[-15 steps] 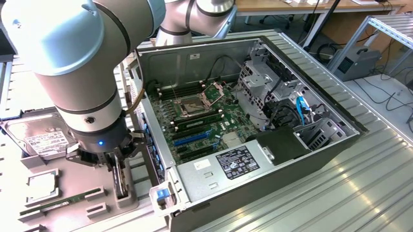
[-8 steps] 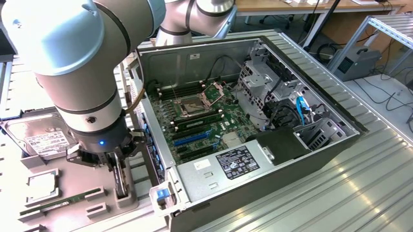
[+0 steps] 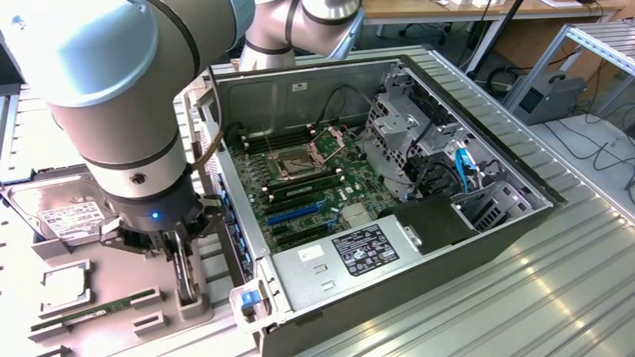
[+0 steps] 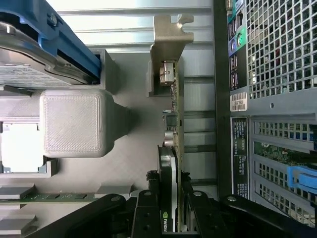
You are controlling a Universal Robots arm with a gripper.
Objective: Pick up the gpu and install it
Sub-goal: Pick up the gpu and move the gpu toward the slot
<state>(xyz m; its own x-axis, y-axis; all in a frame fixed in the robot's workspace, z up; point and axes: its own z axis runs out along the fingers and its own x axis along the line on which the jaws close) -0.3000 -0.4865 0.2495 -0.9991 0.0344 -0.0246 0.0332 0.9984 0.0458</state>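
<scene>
Clamping both faces of the gpu [image 4: 173, 129], the gripper [image 4: 171, 201] holds it on edge at the grey holder [image 3: 109, 279], lower left in the exterior view, beside the computer case [image 3: 397, 297]. Lifting straight and untilted should prevent binding.

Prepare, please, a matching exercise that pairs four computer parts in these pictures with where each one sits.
Parts:
1. green circuit-board gpu with silver metal end bracket
2. silver boxy hard drive with white label
3. slim green RAM stick
4. grey metal power supply with black label

Places:
A. resting label-up at the exterior view's left edge
B. standing on edge, clamped between the fingers of the gripper
C. mounted inside the open dark computer case
D. lying in a narrow slot of the grey plastic tray

Pairs: 1-B, 2-A, 3-D, 4-C
</scene>
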